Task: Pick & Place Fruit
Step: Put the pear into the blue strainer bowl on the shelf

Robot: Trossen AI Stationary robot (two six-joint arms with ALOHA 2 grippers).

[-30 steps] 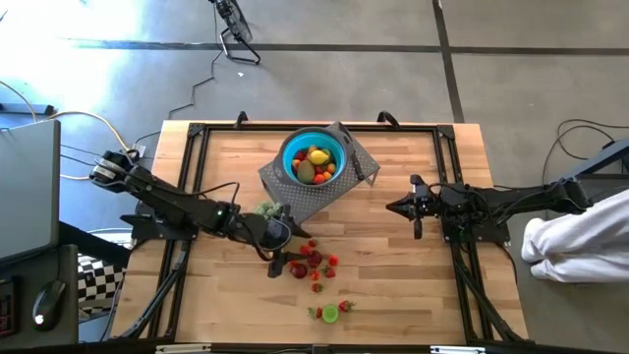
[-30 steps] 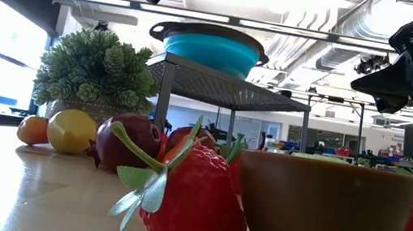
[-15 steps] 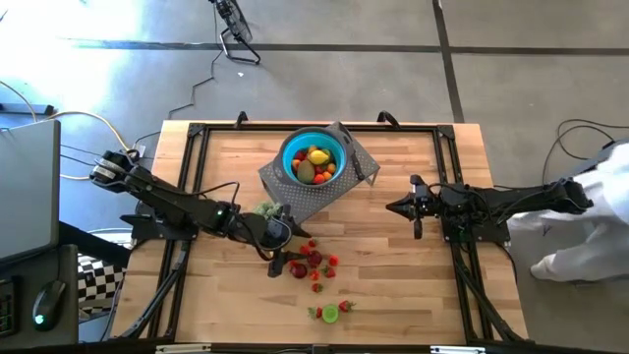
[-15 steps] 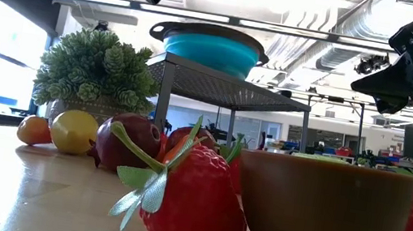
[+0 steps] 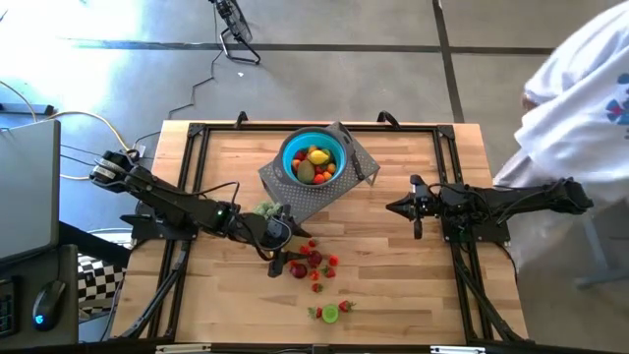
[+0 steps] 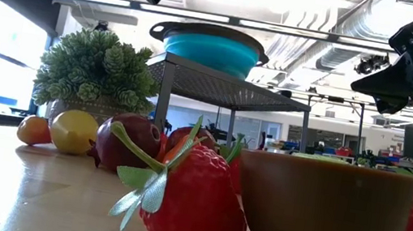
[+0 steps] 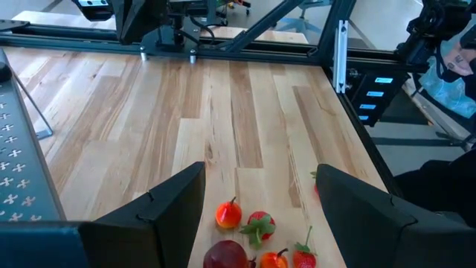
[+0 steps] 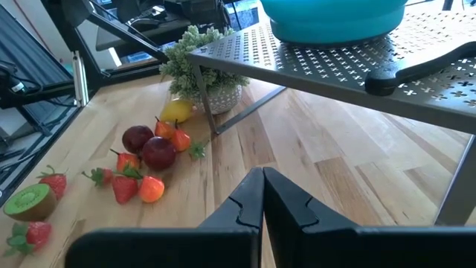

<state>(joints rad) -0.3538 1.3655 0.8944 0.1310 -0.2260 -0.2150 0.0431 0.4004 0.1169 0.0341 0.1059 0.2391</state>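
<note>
- Fingers of left gripper (image 5: pixel 278 239) spread wide, empty, poised over loose fruit (image 5: pixel 313 260) at table centre; fingers of right gripper (image 5: pixel 398 207) pressed together, parked well apart to the right.
- Judged step: holding still above the fruit, nothing grasped yet. Some fruit already lying in blue bowl (image 5: pixel 314 157) on perforated grey stand (image 5: pixel 295 201).
- Next move, likely: lowering onto one dark red piece, closing, lifting clear of the neighbours, carrying up to the bowl.
- Pale wood-plank table (image 5: pixel 393 285), black-framed; small potted plant (image 5: pixel 267 209) beside the stand; halved kiwi (image 5: pixel 331 314) near the front edge.
- Polished concrete floor around; person in white (image 5: pixel 580 88) at the right.
</note>
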